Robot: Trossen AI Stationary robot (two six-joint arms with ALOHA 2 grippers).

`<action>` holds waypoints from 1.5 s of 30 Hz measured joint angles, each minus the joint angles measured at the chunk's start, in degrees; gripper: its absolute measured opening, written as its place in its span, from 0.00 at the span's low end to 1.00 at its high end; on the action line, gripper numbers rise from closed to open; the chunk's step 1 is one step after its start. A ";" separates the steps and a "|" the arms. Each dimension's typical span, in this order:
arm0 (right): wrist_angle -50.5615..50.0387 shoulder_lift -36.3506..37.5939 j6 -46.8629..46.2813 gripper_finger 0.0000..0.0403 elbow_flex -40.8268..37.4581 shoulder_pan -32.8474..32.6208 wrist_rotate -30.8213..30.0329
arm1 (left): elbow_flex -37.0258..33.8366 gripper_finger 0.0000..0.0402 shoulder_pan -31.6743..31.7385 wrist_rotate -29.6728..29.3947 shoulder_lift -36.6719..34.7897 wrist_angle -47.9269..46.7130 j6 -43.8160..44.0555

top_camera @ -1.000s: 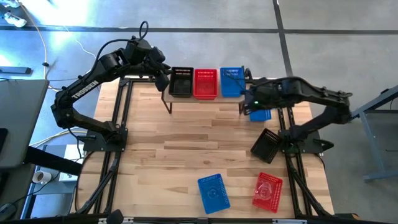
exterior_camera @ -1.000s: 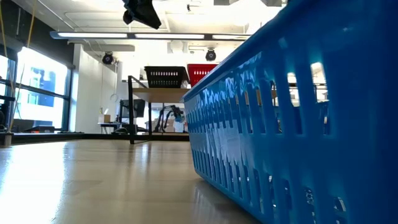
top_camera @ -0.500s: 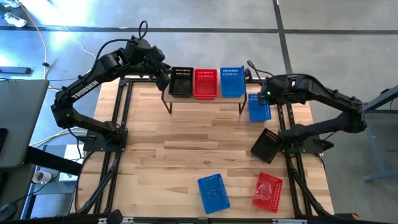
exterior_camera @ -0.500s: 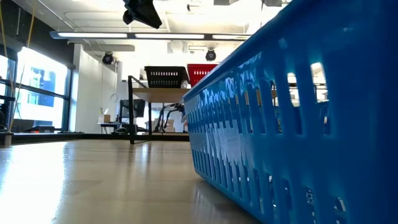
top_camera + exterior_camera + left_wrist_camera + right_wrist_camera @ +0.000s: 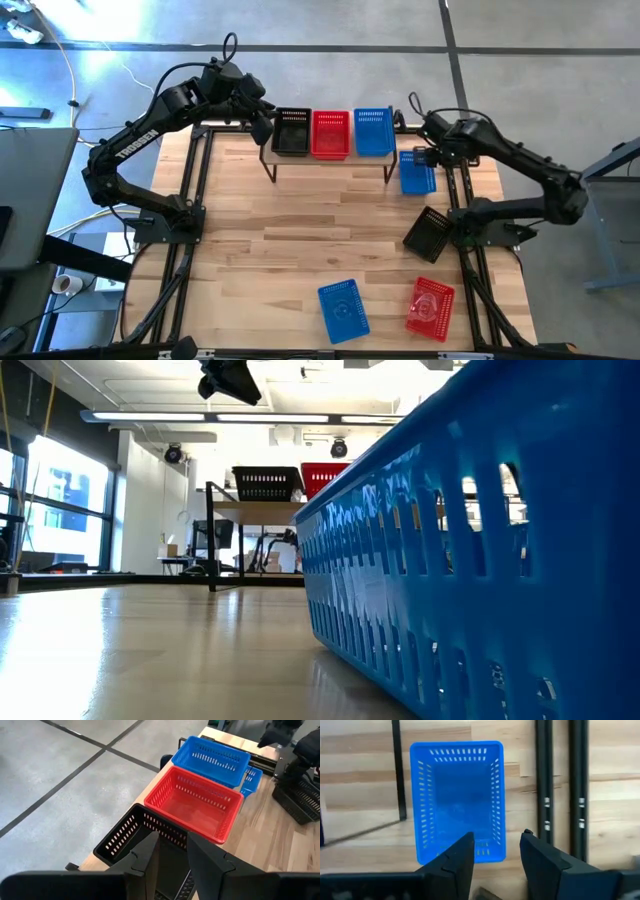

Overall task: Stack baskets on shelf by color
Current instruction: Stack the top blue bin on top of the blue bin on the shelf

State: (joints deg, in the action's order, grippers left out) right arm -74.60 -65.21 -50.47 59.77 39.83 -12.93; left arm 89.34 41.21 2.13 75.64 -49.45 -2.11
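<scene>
On the shelf [image 5: 330, 159] at the table's far side stand a black basket [image 5: 292, 132], a red one [image 5: 331, 134] and a blue one [image 5: 373, 131] in a row, openings up. My left gripper [image 5: 172, 855] hovers open above the black basket's left end [image 5: 125, 837]; the low view shows this gripper [image 5: 228, 380] well above the shelf. A second blue basket [image 5: 417, 172] rests on its base on the table right of the shelf. My right gripper [image 5: 495, 855] is open above that basket [image 5: 457, 800], over one short wall, pointing down.
A black basket [image 5: 430, 234] lies tipped by the right arm's base. A blue basket [image 5: 343, 310] and a red one [image 5: 431, 307] stand upright near the table's front edge. The middle of the wooden table [image 5: 300, 230] is bare.
My right gripper has swung away from the shelf's right end toward the table's right edge and stands over the blue basket on the table. The baskets have kept their places.
</scene>
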 joint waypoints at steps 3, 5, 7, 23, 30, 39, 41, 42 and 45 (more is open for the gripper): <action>3.36 0.00 1.13 0.36 -2.30 2.81 1.58 | 0.00 0.22 0.00 0.00 0.00 0.00 -0.02; 5.63 -0.02 1.58 0.36 -3.69 4.42 2.37 | 0.00 0.22 0.00 0.00 0.00 -0.02 -0.02; 7.53 -0.02 1.67 0.36 -5.05 5.94 2.51 | 0.00 0.22 0.00 0.00 0.00 -0.02 -0.02; 17.02 -0.07 1.44 0.36 -15.42 10.17 4.91 | 0.00 0.22 0.00 0.00 0.00 -0.02 -0.04; 23.10 -0.09 -1.02 0.36 -21.35 10.02 8.16 | 0.00 0.22 0.00 0.00 0.00 -0.03 -0.05; 23.95 -0.09 -2.19 0.36 -24.57 10.02 8.22 | 0.00 0.22 0.00 0.00 0.00 -0.04 -0.05; 24.64 -0.09 -2.22 0.36 -24.92 10.02 8.46 | 0.00 0.22 0.00 0.00 0.00 -0.04 -0.07; 24.93 -0.09 -2.22 0.36 -25.11 10.02 8.45 | 0.00 0.22 0.00 0.00 0.00 -0.03 -0.06; 26.06 -0.09 -2.20 0.34 -25.18 10.02 7.58 | 0.00 0.22 0.00 0.00 0.00 -0.04 -0.05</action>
State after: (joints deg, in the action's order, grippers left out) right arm -48.54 -65.30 -52.66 34.59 49.84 -5.35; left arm 89.34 41.21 2.13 75.64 -49.50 -2.16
